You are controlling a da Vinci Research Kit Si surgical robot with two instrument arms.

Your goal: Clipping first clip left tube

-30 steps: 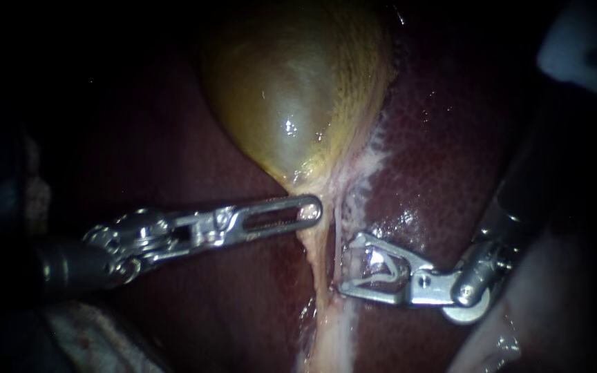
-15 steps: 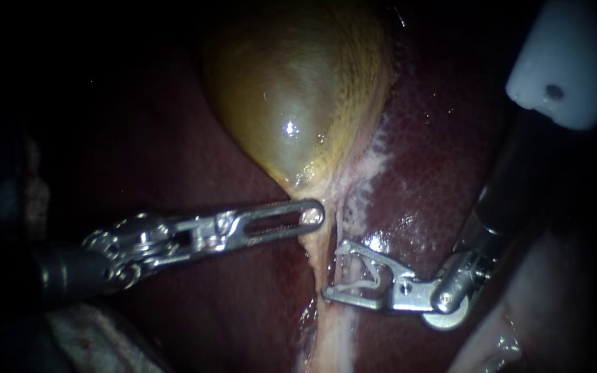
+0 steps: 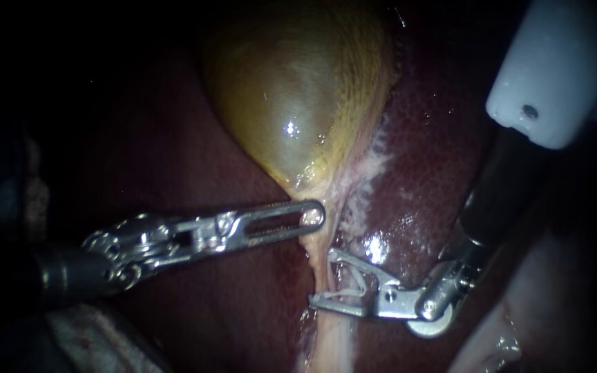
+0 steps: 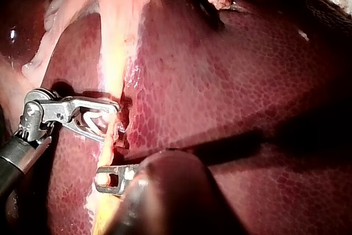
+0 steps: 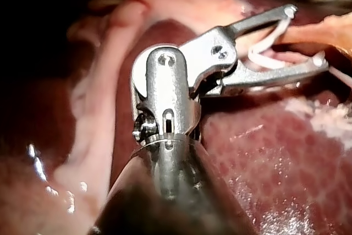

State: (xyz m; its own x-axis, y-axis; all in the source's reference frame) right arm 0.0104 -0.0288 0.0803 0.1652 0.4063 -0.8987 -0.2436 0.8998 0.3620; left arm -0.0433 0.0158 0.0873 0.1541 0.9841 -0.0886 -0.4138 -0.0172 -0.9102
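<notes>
To me, the step in hand looks like the placing of the clip, not yet the closing of it. The left instrument (image 3: 307,216) has its jaws pressed together on the top of the left tube (image 3: 320,261), just where it leaves the gallbladder (image 3: 291,103). It pinches the tube and holds it stretched over the dark red liver (image 3: 437,152).

The right instrument (image 3: 323,276) lies across the tube a little lower down. Its jaws stand wide apart with the white clip (image 3: 352,287) seated between them, one leg along each jaw, and the clip is not squeezed. The tube passes through the mouth of the jaws, one jaw on each side of it. In the right wrist view it reaches well inside, close to the bend of the clip. In the endoscope view the two tips come about to the far edge of the tube, but I cannot tell if they pass fully beyond it.

A thin pale strand (image 3: 342,224) runs just beside the tube on the right instrument's side. From here I cannot say if it also lies inside the jaws.

I think the next move needs first a small advance, so that both tips are clearly past the tube. The jaws should sit square across it with only the tube inside. Then comes a firm, even squeeze, while the left instrument holds the stretch without pulling harder.
</notes>
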